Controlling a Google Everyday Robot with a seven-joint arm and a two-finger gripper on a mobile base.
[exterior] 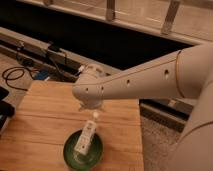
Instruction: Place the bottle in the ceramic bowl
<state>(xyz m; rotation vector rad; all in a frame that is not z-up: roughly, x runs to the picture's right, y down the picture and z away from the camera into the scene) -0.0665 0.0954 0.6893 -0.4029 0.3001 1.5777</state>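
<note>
Tool (pixel 93 113) above ceramic bowl (pixel 83 149), grip unclear; bottle (pixel 85 137) leans inside

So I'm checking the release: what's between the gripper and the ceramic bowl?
Only the bottle. In the camera view it slants down from just under the gripper into the ceramic bowl, with its lower end over the bowl's inside. Nothing else lies between them.

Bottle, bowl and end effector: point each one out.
Bottle (pixel 85 137), camera view, on its label, lying over the bowl.
Bowl (pixel 97 152), camera view, on its green right inner wall.
End effector (pixel 93 111), camera view, just above the bottle's cap.
</note>
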